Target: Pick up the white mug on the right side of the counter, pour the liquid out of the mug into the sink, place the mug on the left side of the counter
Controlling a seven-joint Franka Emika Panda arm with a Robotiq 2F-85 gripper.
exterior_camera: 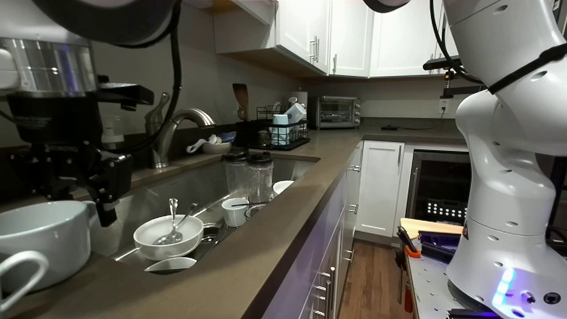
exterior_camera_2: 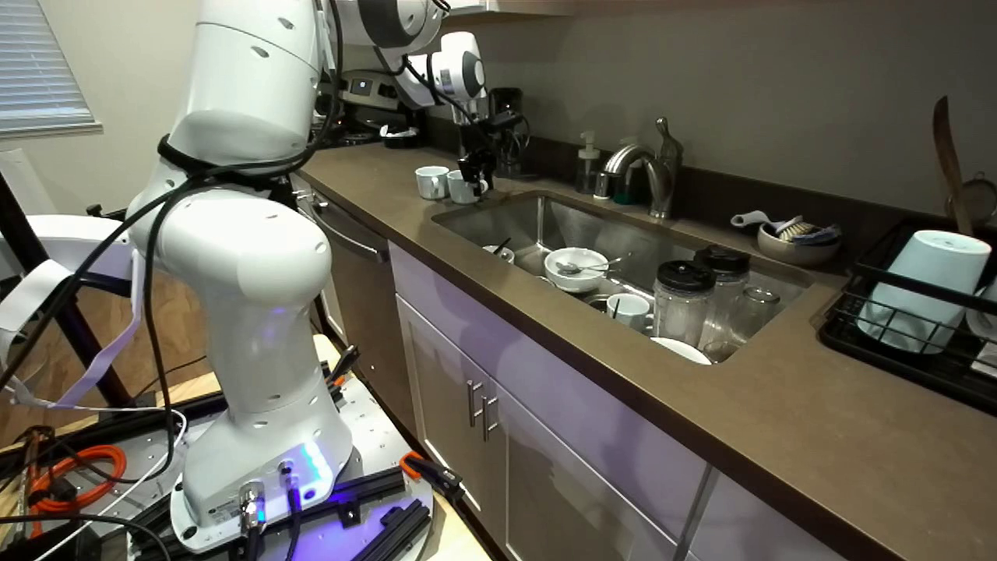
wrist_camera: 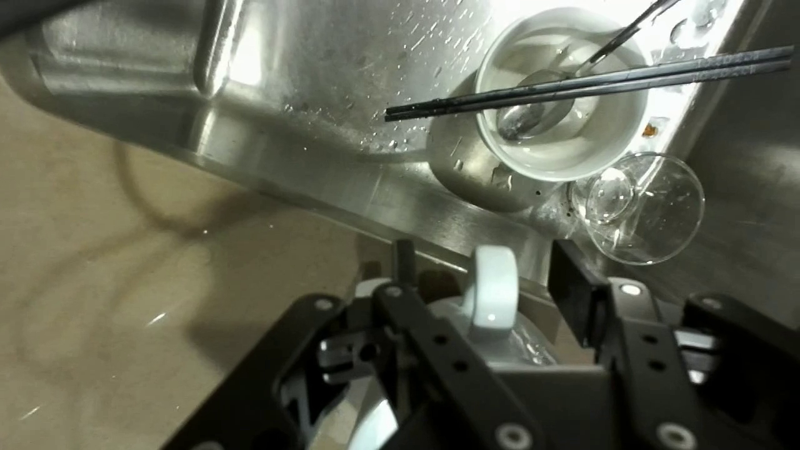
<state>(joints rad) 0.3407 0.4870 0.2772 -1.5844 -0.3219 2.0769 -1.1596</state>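
By sink edge [wrist_camera: 325,209], clearance beside handle [wrist_camera: 495,286]

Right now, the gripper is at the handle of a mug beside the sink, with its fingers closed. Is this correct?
Almost: the gripper is at that mug handle, but open; the wrist view shows its fingers apart, the handle between them.

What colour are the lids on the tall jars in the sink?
Black; the lids show best in an exterior view.
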